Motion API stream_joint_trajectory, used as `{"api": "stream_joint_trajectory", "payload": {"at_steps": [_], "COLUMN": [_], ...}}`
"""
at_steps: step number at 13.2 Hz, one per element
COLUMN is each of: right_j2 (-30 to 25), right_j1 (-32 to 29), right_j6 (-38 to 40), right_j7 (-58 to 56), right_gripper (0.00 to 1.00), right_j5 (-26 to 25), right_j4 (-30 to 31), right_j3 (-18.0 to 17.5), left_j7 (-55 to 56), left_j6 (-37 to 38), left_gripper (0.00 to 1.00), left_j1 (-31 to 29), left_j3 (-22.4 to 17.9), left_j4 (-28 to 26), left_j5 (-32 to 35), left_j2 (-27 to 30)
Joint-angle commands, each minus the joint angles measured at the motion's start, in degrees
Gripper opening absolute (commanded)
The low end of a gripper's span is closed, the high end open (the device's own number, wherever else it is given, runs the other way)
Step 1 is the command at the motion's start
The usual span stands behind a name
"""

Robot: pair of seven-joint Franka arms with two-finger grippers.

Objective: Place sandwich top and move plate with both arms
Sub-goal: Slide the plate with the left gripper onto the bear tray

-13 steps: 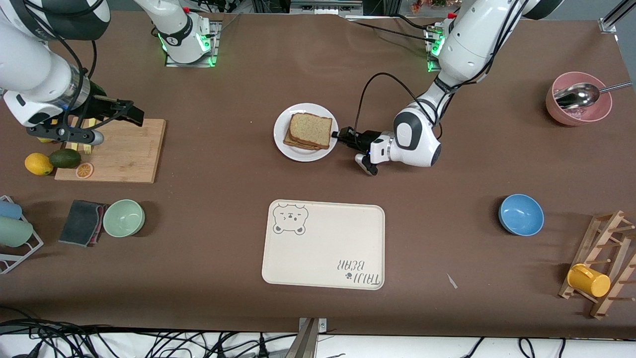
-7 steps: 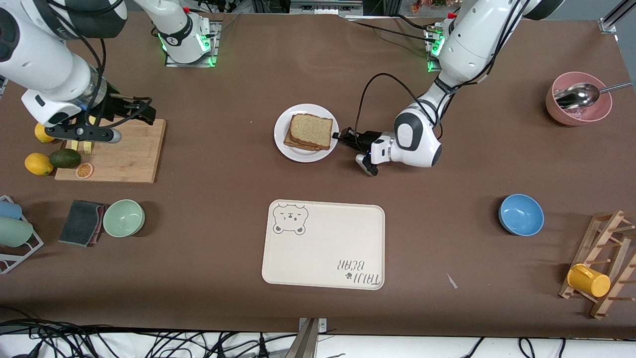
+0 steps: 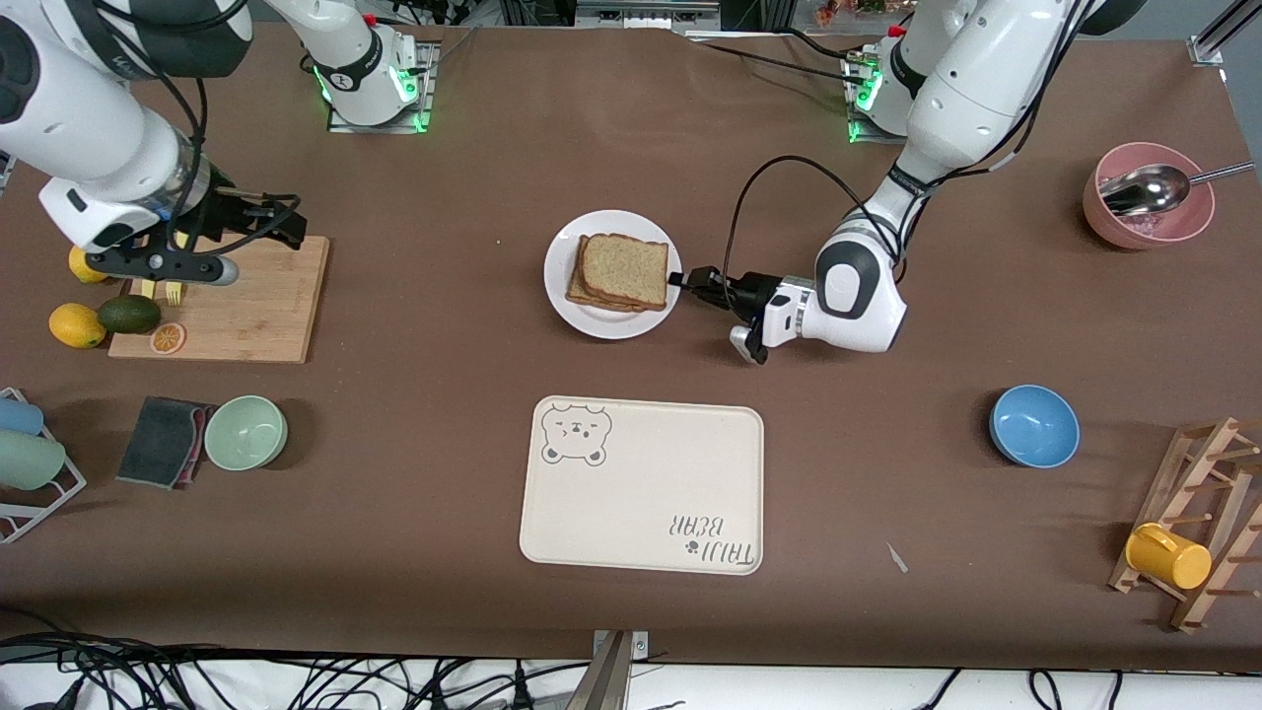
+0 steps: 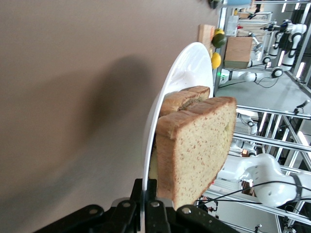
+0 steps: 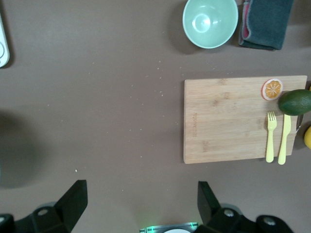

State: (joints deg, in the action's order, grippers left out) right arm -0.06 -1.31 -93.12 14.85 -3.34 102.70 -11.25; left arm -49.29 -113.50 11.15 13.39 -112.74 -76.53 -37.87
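Left claw (image 3: 682, 280) pinches the plate (image 3: 567, 299) rim at the left arm's end; sandwich top (image 3: 621, 269) on. Right claw (image 3: 258, 222) spread over cutting board (image 3: 256, 306), well apart.

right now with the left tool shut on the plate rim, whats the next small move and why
Probably carry the plate toward the bear tray, nearer the front camera. The left tool is clamped on its rim, the sandwich top already sits on the stack, and the right tool waits open over the cutting board.
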Motion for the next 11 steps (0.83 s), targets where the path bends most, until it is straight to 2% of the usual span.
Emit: {"api": "stream_joint_trajectory", "payload": {"at_steps": [1, 3, 6, 8, 11], "right_j2": [-0.5, -0.6, -0.6, -0.6, -0.1], "right_j1": [0.0, 0.0, 0.0, 0.1, -0.1], "right_j6": [-0.9, -0.9, -1.3, -2.3, -3.6], "right_j7": [-0.5, -0.6, -1.0, -2.0, -2.0], "right_gripper": [1.00, 1.00, 1.00, 1.00, 1.00], "right_j5": [0.9, 1.4, 1.4, 0.5, 2.1], "right_j4": [-0.2, -0.2, -0.7, -1.0, -1.7], "right_j3": [1.5, 3.1, 4.7, 4.7, 5.5], "left_j7": [1.6, 6.7, 11.0, 12.9, 14.8], "left_j6": [1.6, 1.5, 1.2, 1.2, 0.6], "left_gripper": [0.00, 0.00, 0.00, 0.00, 0.00], "left_j1": [-1.1, -1.3, -1.2, -1.2, -0.5], "left_j3": [0.0, -0.4, -1.4, -3.7, -7.3], "left_j4": [3.5, 7.9, 16.9, 21.8, 28.3], "left_j5": [-2.0, -1.4, -1.3, -1.2, -1.1], "left_j2": [1.0, 0.3, -3.8, -6.9, -11.5]}}
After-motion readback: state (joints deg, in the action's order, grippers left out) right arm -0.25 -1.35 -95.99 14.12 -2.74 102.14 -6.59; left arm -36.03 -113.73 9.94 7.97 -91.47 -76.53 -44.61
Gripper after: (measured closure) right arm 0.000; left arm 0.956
